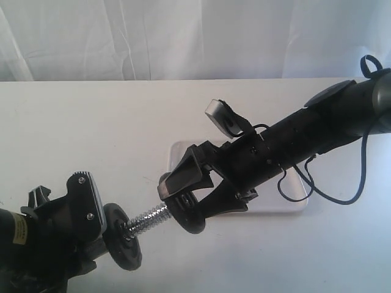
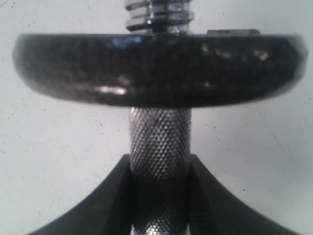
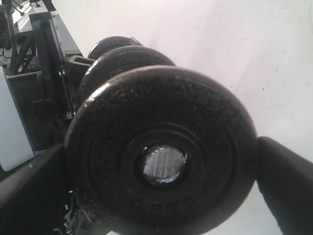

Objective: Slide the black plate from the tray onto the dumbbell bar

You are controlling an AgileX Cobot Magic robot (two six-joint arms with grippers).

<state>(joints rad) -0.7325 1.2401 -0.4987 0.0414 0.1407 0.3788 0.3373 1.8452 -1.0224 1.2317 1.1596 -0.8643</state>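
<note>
My right gripper (image 1: pixel 190 204) is shut on a black plate (image 1: pixel 190 215), with a finger on each side of its rim (image 3: pixel 161 161). The plate's centre hole is lined up with the tip of the dumbbell bar (image 1: pixel 149 217), and the bar's end face (image 3: pixel 163 164) shows through the hole. My left gripper (image 1: pixel 96 235) is shut on the bar's knurled middle (image 2: pixel 160 147). Another black plate (image 1: pixel 122 235) (image 2: pixel 156 68) sits on the bar just ahead of the left fingers. In the right wrist view two alike discs (image 3: pixel 122 61) show behind the held one. The white tray (image 1: pixel 292 196) lies mostly hidden under the right arm.
Everything stands on a white tabletop (image 1: pixel 91 134) with a white curtain (image 1: pixel 183 36) behind it. A black cable (image 1: pixel 360 177) loops down from the right arm over the table to the right of the tray.
</note>
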